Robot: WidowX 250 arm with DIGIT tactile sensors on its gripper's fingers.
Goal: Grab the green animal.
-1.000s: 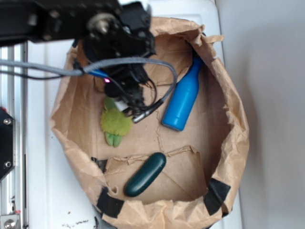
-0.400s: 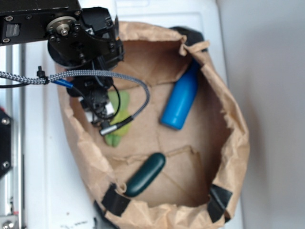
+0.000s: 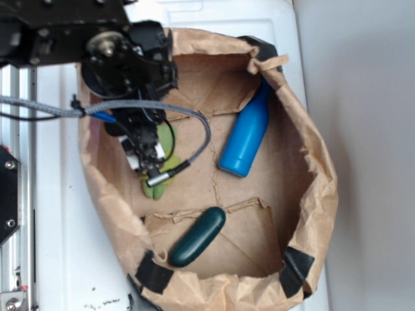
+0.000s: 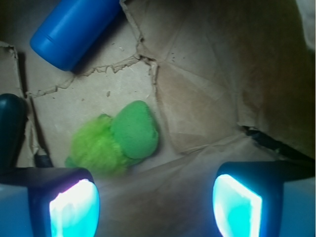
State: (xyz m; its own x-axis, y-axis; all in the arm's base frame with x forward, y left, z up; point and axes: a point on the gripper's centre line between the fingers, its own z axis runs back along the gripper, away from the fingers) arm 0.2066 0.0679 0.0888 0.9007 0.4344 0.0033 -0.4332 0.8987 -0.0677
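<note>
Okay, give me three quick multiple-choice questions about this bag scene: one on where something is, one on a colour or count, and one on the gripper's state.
1. Where does the green animal lie?
A. On the paper bag's floor
B. On the blue bottle
C. Outside the bag

2. How many loose objects are in the bag?
A. One
B. Three
C. Five

3. The gripper is:
A. Shut on the dark green capsule
B. Shut on the bottle
C. Open, holding nothing

Key: A, the wrist view shows the toy on brown paper; B, toy, bottle and capsule; C, both fingers stand apart with nothing between them.
</note>
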